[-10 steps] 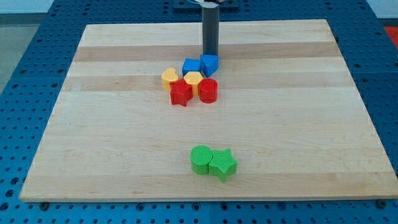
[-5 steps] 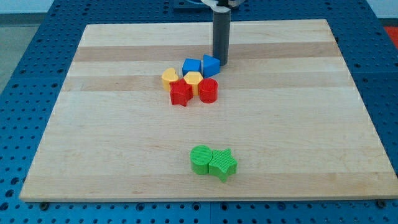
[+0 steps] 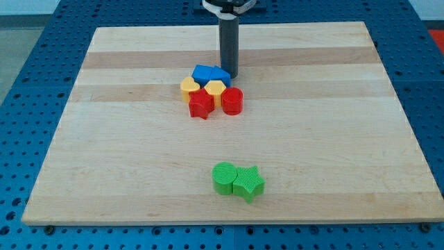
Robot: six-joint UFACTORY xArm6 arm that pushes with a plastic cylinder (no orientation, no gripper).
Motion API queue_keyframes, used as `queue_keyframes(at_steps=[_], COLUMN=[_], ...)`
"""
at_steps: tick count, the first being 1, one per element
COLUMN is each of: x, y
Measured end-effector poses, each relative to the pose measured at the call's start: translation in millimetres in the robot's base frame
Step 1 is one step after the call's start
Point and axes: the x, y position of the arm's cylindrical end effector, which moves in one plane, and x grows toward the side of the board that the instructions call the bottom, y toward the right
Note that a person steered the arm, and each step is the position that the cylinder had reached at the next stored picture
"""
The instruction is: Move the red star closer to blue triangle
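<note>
Since the earlier frames, my tip (image 3: 229, 75) has shifted toward the view's left and now stands at the upper right edge of the blue pair; the blue triangle (image 3: 220, 75) has been pushed left with it and sits tight against the other blue block (image 3: 204, 73), whose shape cannot be made out. The arm carries no gripper: it ends in a straight dark rod (image 3: 229, 45) that holds nothing, with its lower end touching or just beside the triangle.

Cluster, upper centre of the wooden board (image 3: 333, 139): below the blue pair lie two yellow blocks, one (image 3: 189, 86) at the left and one (image 3: 216, 89) in the middle of the cluster. The red star (image 3: 201, 104) lies at the cluster's lower left, touching both yellow blocks. It is near the triangle but apart from it, with the middle yellow block between them. A red cylinder (image 3: 232, 101) sits just right of the star, beside the middle yellow block.

Lower centre, well apart from the cluster: a green cylinder (image 3: 224, 178) and a green star (image 3: 248, 183) touch side by side.
</note>
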Motion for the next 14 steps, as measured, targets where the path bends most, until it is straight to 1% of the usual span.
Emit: queue_keyframes(at_steps=[3, 5, 6, 7, 8, 9, 11, 14], x=[6.1, 4.2, 13.0, 43.1, 81.5, 101.5, 105.0, 105.0], y=[1.7, 37.5, 66.9, 95.5, 102.2, 87.6, 34.5, 25.1])
